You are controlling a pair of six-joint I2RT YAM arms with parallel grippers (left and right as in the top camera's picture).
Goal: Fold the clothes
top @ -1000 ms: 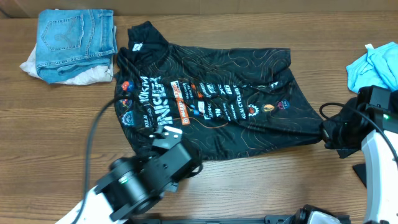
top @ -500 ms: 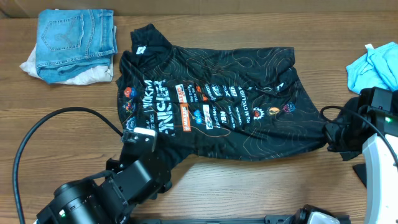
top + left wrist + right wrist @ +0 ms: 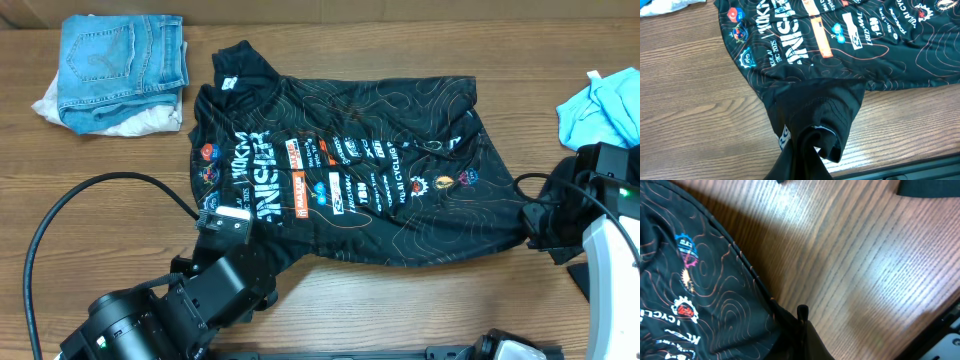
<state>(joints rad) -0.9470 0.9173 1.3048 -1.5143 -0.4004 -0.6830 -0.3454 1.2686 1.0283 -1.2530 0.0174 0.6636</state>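
- A black short-sleeved jersey (image 3: 340, 190) with thin tan contour lines, white lettering and small colourful logos lay partly on the middle of the brown wooden table (image 3: 420, 300), its near corners held up in the air, its collar toward the far-left side.
- The left hand (image 3: 248, 243) was closed on the jersey's near-left corner; the left wrist view showed the black fabric bunched up into the fingers.
- The right hand (image 3: 535, 228) was clamped on the jersey's near-right corner, the cloth drawn to a point there.
- A folded pair of blue denim jeans (image 3: 120, 55) sat on a white cloth (image 3: 48, 105) at the far-left corner.
- A light blue garment (image 3: 600, 105) lay at the right edge.
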